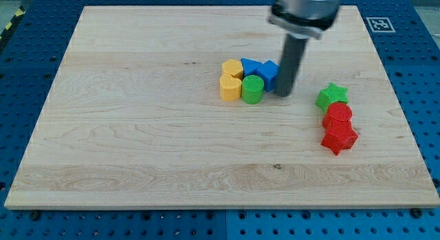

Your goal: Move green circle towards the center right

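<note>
The green circle (pixel 252 89) sits near the board's middle, in a tight cluster. A yellow block (pixel 230 87) touches its left side, another yellow block (pixel 232 67) lies above that, and two blue blocks (pixel 249 67) (pixel 269 73) lie above and to its right. My tip (pixel 284 93) rests on the board just right of the cluster, beside the right blue block and a short way right of the green circle.
A green star (pixel 333 95), a red circle (pixel 338 115) and a red star (pixel 339 137) form a column at the view's right. The wooden board (pixel 137 130) ends near them on the right. A marker tag (pixel 379 24) is at the top right.
</note>
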Controlling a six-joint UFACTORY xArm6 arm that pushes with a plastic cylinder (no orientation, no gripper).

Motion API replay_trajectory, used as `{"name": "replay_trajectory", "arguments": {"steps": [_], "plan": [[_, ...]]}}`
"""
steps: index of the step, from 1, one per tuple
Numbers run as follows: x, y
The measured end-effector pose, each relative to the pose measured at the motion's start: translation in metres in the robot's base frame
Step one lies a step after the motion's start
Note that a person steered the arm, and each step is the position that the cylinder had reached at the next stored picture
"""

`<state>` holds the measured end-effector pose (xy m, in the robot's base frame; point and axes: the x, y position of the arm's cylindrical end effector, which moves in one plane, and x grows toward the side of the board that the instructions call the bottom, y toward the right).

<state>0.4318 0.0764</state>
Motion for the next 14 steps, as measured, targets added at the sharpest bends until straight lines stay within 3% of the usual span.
{"name": "replay_trajectory", "arguments": {"steps": [2,3,5,9,13,14], "plan": [[0.006,-0.030],[0.049,-0.036],[0.035,-0.097],[-0.001,-0.057],[0.019,-0.019],[0.001,-0.023]]}}
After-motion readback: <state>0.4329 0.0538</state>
